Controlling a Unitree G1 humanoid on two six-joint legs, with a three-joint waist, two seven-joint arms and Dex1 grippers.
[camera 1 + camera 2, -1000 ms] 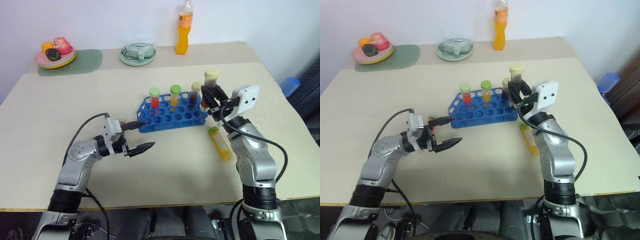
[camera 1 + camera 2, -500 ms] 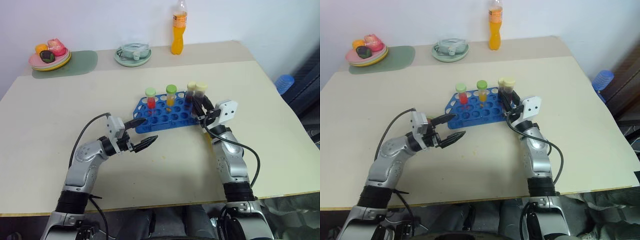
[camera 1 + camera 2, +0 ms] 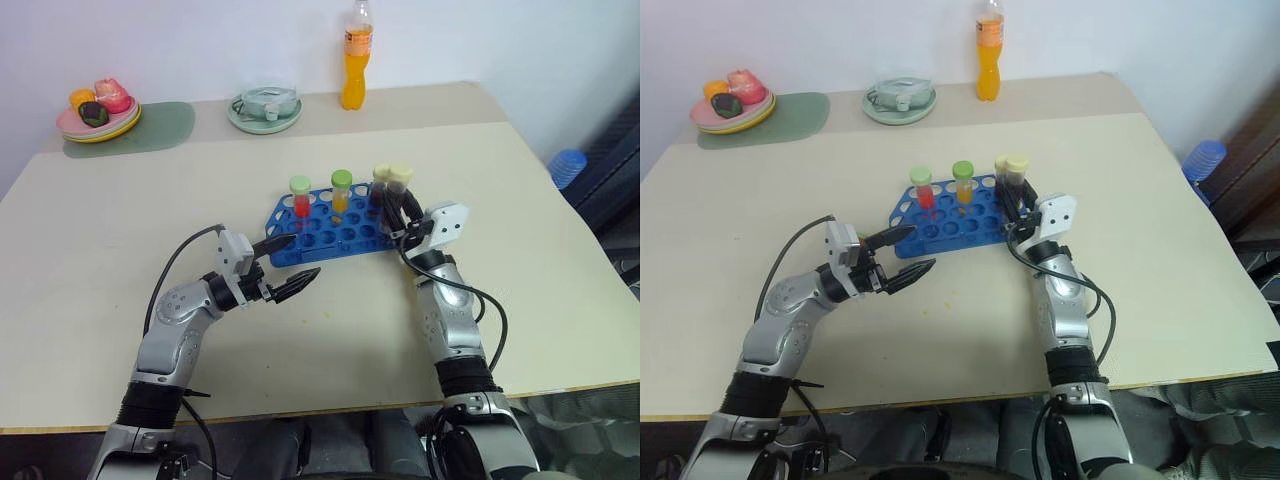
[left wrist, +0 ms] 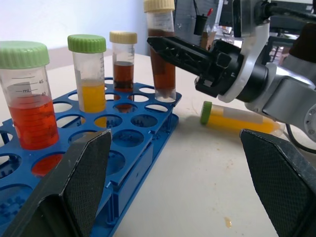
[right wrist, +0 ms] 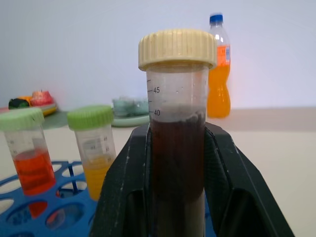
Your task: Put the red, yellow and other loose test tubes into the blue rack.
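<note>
The blue rack (image 3: 330, 234) sits mid-table. Standing in it are a red test tube (image 3: 301, 196) with a pale green cap, a yellow one (image 3: 341, 191) with a green cap, and a dark brown one (image 3: 380, 186) with a cream cap. My right gripper (image 3: 402, 207) is shut on a second dark brown tube (image 5: 177, 128), held upright with its lower end at a hole at the rack's right end. Another yellow tube (image 4: 239, 120) lies on the table just past the rack, under my right arm. My left gripper (image 3: 290, 264) hangs open and empty at the rack's near left corner.
A tall orange drink bottle (image 3: 354, 62), a round pale green dish (image 3: 264, 109) and a plate of small items (image 3: 98, 112) on a green mat (image 3: 155, 125) stand along the table's far edge. A blue object (image 3: 567, 164) lies beyond the table's right edge.
My right gripper has come down and slightly left with the dark brown tube, bringing it from above the rack's right end to the rack. The left gripper stays put and open.
</note>
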